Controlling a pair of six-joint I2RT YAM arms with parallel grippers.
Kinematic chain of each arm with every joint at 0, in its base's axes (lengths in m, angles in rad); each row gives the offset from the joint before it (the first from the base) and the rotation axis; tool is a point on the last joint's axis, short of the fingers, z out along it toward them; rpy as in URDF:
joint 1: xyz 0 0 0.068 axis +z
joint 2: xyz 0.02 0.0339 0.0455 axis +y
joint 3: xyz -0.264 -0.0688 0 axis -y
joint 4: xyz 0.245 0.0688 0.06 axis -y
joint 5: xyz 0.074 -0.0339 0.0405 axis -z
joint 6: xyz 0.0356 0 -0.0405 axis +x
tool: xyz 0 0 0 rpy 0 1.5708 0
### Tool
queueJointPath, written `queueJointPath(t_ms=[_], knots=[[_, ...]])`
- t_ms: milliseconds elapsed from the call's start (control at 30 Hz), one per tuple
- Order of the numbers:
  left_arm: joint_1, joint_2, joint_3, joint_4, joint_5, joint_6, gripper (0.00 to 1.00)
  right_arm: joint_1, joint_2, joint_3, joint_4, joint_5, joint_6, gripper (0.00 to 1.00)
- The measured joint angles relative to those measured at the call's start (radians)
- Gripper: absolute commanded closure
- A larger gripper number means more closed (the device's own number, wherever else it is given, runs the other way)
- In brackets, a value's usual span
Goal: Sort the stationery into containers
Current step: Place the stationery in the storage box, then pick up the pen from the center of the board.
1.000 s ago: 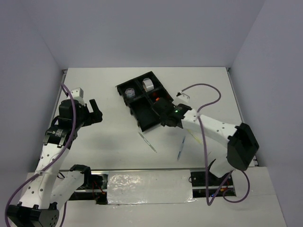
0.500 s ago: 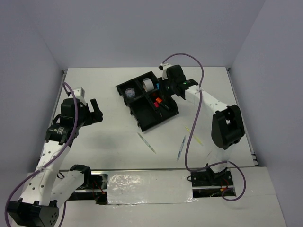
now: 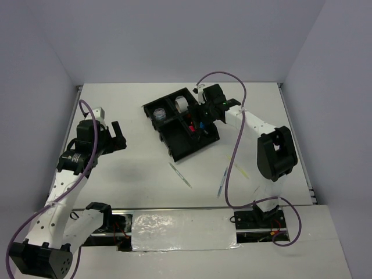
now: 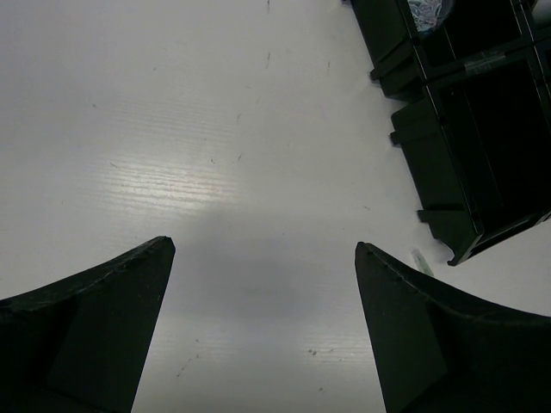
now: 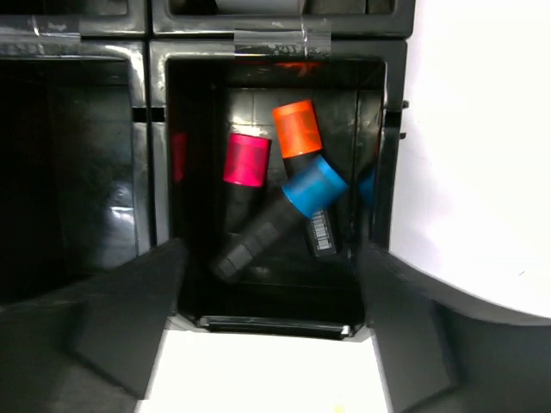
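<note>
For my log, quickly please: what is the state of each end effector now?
Left end effector: open, holding nothing.
Right end effector: open, empty, above the black plastic tray.

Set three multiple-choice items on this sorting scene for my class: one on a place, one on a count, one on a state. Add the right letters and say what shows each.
1. Where do the short markers lie?
A. Loose, far from the tray
B. In one compartment of the black tray
C. Outside the tray, against its wall

2. How many markers are in that compartment?
A. Three
B. One
C. Five

3. How do the right arm's jaws stand?
A. Shut on the blue-capped marker
B. Shut on the tray's wall
C. Open, holding nothing

Answers:
1 B: the right wrist view shows them inside the compartment's walls.
2 A: an orange cap, a pink cap and a blue cap show, one on each marker.
3 C: the two jaws stand apart at either side of the compartment, with nothing between them.
</note>
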Motion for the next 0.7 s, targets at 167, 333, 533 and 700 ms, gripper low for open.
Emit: queueJointPath(t_ms=[167,333,533,700], knots=[[0.000,0.000,0.000,0.000,-0.011,-0.003,0.01,0.003,-0.022,-0.004,-0.008,-0.010,0.005,0.01],[0.000,0.012,0.000,-0.002,-0.028,-0.007,0.01,0.079,-0.187,-0.087,0.000,-0.004,0.050,0.21],[0.000,-0.002,0.000,-0.008,-0.059,-0.025,0.01,0.428,-0.266,-0.155,0.061,0.085,0.127,0.55],[0.000,-0.014,0.000,-0.014,-0.088,-0.029,0.01,0.577,-0.167,-0.251,0.064,0.195,0.183,0.49]])
